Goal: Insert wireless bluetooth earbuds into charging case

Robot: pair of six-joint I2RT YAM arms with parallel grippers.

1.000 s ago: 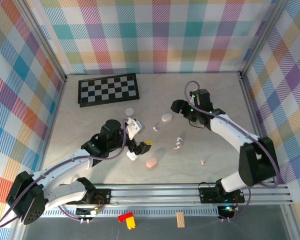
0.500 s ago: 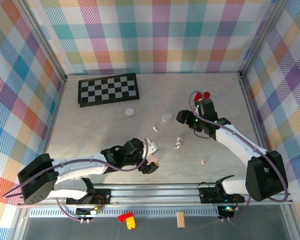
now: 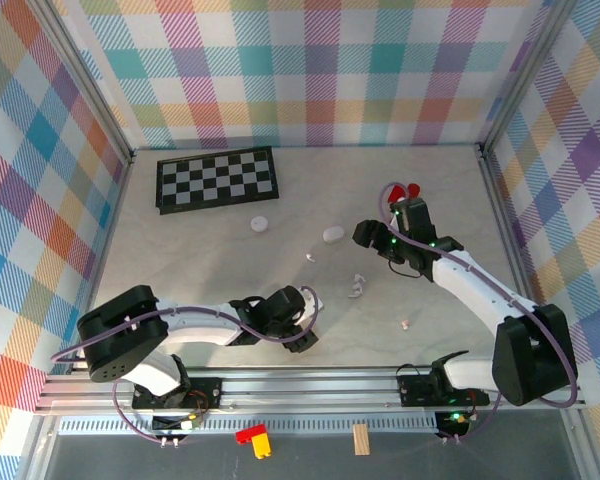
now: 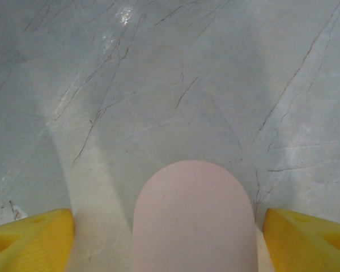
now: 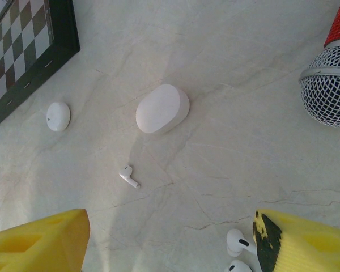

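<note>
1. The left gripper (image 3: 298, 322) is low at the near edge of the worktop (image 3: 180, 250), a little left of its middle.
2. Its yellow fingers (image 4: 31, 238) stand wide apart, one on each side of a pink case (image 4: 194, 218) lying flat on the worktop.
3. Bare worktop shows between the case and one finger (the other is just beside it, and I cannot tell whether it touches), so nothing is gripped.
4. The right gripper (image 5: 170, 243) hangs over the right half of the worktop, jaws wide apart and empty.
5. A single earbud (image 5: 129, 176) lies near the worktop's middle, apart from everything else.
6. A pair of earbuds (image 5: 236, 239) lies close together, right of the single one and nearer the near edge.
7. A closed white case (image 5: 162, 108) sits beyond the single earbud, toward the far edge.
8. A small round white puck (image 5: 58, 116) lies left of the white case, near the checkerboard (image 5: 28, 51) (which lies along the far edge, left side).
9. A microphone (image 5: 334, 85) with a red body lies toward the far right.
</note>
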